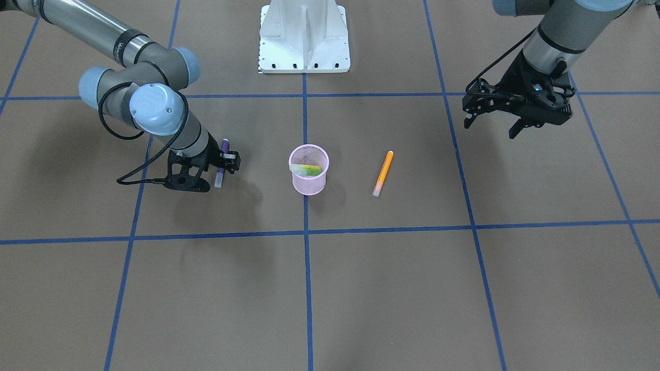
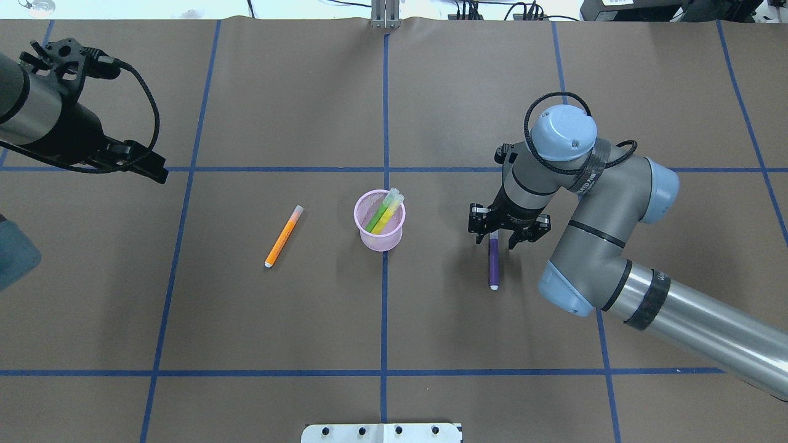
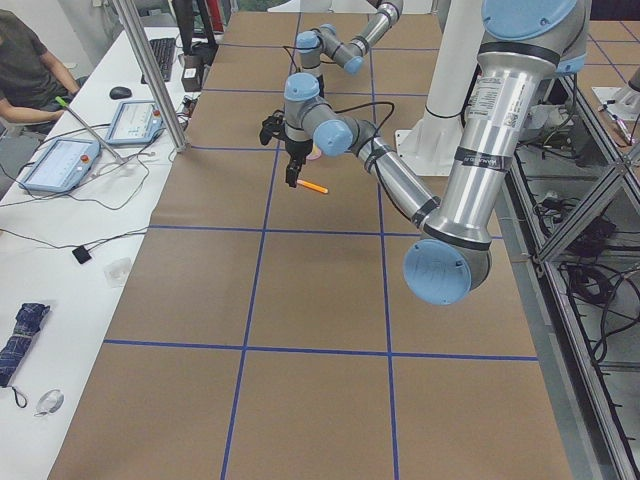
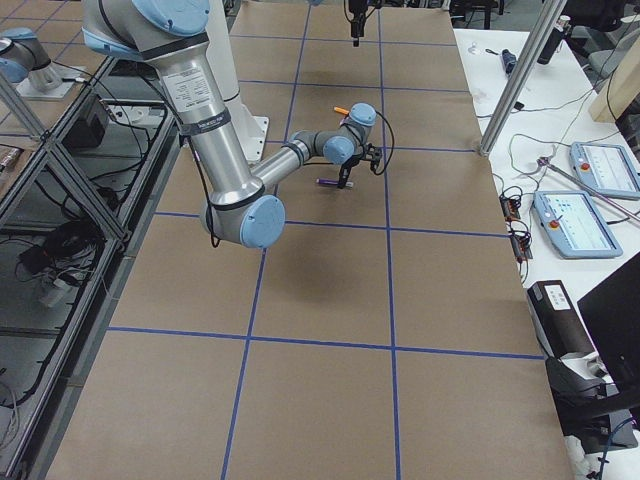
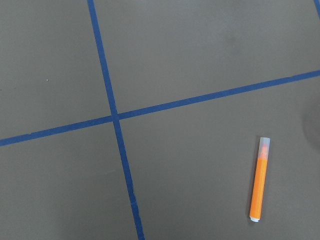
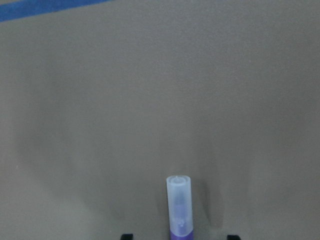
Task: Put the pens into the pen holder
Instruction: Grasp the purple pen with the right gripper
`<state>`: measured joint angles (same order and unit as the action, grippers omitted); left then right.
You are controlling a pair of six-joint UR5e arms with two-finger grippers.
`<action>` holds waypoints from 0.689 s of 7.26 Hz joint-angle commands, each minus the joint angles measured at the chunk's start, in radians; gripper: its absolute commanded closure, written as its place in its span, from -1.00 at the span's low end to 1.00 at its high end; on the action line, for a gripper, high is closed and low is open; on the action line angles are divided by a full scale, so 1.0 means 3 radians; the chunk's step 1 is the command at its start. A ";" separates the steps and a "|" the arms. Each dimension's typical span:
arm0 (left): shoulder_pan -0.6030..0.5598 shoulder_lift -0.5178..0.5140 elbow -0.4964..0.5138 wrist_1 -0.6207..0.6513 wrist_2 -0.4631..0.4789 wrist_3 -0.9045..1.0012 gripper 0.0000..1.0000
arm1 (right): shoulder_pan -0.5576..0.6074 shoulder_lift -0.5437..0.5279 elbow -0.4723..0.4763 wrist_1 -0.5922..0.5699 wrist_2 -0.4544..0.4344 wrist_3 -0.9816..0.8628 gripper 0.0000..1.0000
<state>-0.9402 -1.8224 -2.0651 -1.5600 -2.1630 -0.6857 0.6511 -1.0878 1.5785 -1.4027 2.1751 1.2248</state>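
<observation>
The right fingers point(image 2: 512, 239) stand spread on either side of the purple pen point(image 2: 493, 266), just behind its pale cap. There is a gap on each side and nothing is gripped yet. The pen lies flat on the worktop point(image 2: 295, 320), to the right of the pink cup point(image 2: 380, 237). The step in hand looks like the pick-up. To do it well, the fingers should sit low and close squarely across the barrel, centred so the slim stick is neither nudged sideways nor rolled away. The pen must then be tipped upright over the cup, which already holds a green pen point(image 2: 373, 221) and a yellow pen point(image 2: 386, 217). The orange pen point(image 2: 284, 236) lies to the cup's left. The left fingers point(image 1: 516, 128) hang spread and empty, well off to the far left.
</observation>
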 commanded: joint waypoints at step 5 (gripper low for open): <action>0.0000 0.0000 0.0001 0.0000 0.0000 0.0000 -0.98 | -0.0043 -0.0020 -0.0005 0.0002 0.0005 0.0013 0.34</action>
<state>-0.9396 -1.8224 -2.0649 -1.5601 -2.1629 -0.6848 0.6397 -1.0923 1.5769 -1.4013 2.1755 1.2275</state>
